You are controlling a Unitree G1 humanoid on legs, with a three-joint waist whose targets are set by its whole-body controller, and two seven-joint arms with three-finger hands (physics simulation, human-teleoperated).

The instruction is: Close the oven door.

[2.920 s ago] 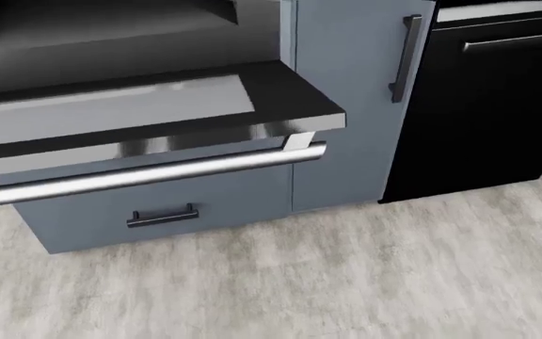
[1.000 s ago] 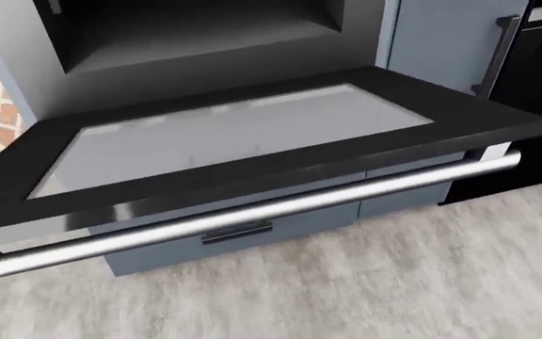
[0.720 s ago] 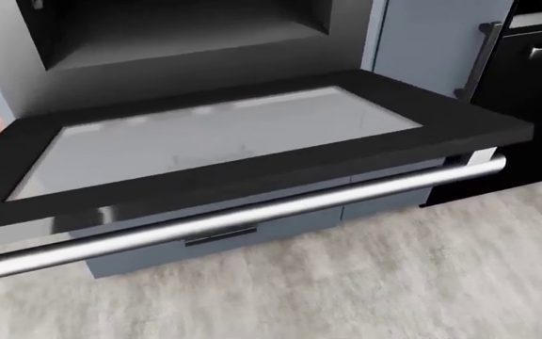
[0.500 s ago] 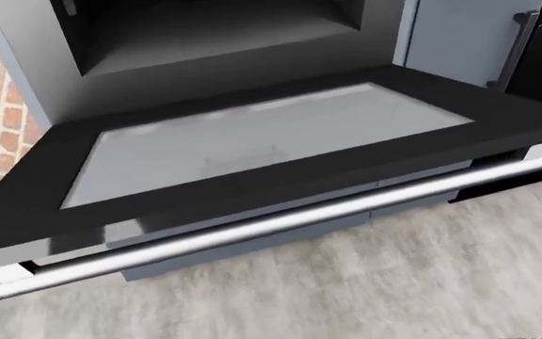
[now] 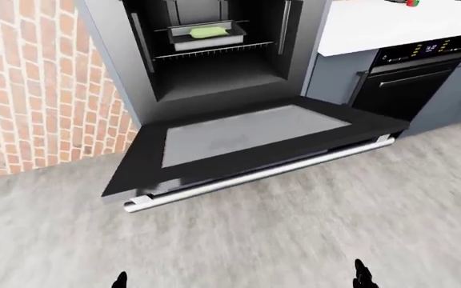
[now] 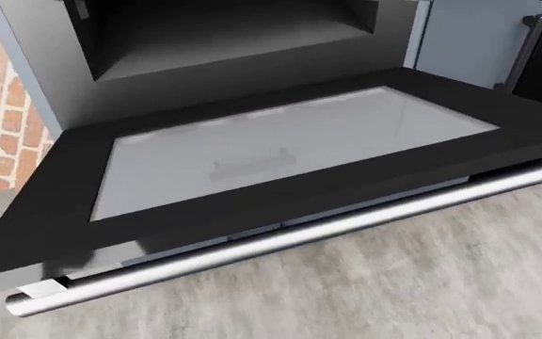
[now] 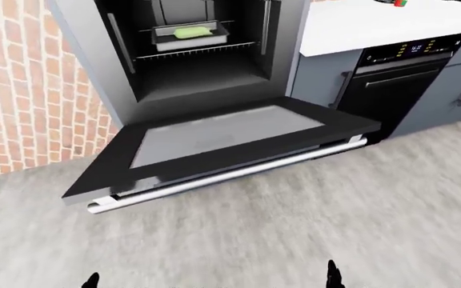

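1. Left-eye view shows the oven door (image 5: pixel 246 141) hanging fully open, lying flat and level out from the oven cavity (image 5: pixel 214 66) — its grey glass panel faces up and fills the middle of the picture.
2. The long silver door handle (image 5: pixel 262 174) runs along the door's lower edge, slanting from lower left to upper right in that view.
3. Inside the cavity, a metal tray (image 5: pixel 202 35) holding something pale green sits on a wire rack (image 5: pixel 214 53), near the top of the view.
4. A brick wall (image 5: pixel 30 90) stands to the left of the oven; to the right are a white countertop (image 5: pixel 390 24) and a black appliance (image 5: pixel 407 84) with a lit control strip.
5. Only dark tips of the robot's hands show at the bottom edge: the left hand (image 5: pixel 121 279) at lower left, the right hand (image 5: pixel 363 276) at lower right.
6. Both hands are well apart from the door and its handle — bare grey floor (image 5: pixel 294 228) lies between them — and neither touches anything.
7. So little of each hand is visible that I cannot tell whether the fingers are spread or curled.
8. The head view is filled by the door's glass panel (image 6: pixel 290 152) and the handle below it, with no hand in sight.
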